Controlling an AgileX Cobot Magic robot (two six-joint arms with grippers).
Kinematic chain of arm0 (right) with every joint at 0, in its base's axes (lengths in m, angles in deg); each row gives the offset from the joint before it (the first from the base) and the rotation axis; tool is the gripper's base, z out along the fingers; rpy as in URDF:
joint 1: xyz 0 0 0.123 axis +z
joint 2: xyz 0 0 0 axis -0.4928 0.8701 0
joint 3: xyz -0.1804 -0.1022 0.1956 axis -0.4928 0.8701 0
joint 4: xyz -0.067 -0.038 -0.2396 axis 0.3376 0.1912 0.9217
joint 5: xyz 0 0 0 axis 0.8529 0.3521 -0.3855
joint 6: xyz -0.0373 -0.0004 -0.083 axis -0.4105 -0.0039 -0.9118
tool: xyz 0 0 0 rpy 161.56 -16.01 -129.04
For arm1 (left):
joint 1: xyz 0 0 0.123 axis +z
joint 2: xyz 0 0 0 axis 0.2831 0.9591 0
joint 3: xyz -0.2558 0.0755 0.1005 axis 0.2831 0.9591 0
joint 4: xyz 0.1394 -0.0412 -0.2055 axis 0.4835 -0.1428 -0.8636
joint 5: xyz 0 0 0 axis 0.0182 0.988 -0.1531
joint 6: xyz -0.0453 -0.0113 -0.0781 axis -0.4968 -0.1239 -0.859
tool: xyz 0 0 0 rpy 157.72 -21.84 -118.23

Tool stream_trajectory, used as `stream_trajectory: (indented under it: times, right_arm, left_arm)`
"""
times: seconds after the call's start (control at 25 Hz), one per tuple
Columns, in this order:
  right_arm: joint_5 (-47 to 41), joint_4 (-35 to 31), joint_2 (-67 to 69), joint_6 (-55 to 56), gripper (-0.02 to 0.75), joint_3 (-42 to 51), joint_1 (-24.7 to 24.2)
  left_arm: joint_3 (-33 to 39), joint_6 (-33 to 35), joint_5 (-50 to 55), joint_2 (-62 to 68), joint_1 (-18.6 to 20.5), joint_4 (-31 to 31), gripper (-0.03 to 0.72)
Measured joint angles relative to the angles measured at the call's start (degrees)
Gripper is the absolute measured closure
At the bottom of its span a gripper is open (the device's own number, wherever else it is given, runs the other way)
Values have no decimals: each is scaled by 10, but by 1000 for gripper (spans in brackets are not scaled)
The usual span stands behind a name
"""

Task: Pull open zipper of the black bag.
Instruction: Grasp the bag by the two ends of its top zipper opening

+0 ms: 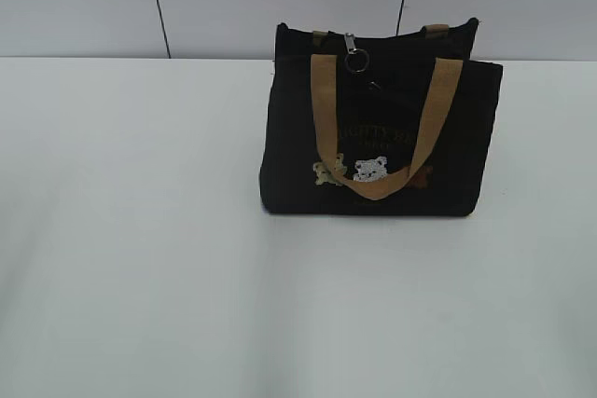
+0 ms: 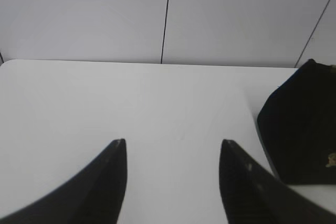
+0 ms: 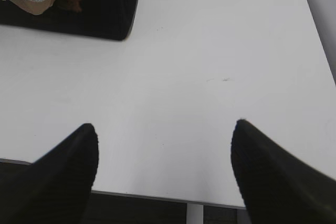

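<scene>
- Both grippers you are running, left gripper (image 2: pixel 172 148) and right gripper (image 3: pixel 165 132), are hanging spread apart, gripping nothing.
- Your black bag (image 1: pixel 378 128) is standing upright on the white table (image 1: pixel 140 249), its zipper (image 1: pixel 353 51) dangling at the top edge.

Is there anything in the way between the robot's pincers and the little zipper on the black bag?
Nothing visible. Both pincers, left and right, hang open over bare white table. The zipper sits at the top of the black bag, uncovered; the tan handle hangs beside and below it, not over it.
</scene>
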Motion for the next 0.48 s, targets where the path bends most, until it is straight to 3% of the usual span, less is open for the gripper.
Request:
stream_trajectory:
  times: [0.48]
  right_arm:
    - [0, 0, 0, 0, 143, 0, 0]
  left_arm:
    - [0, 11, -289, 313, -80, -22, 346]
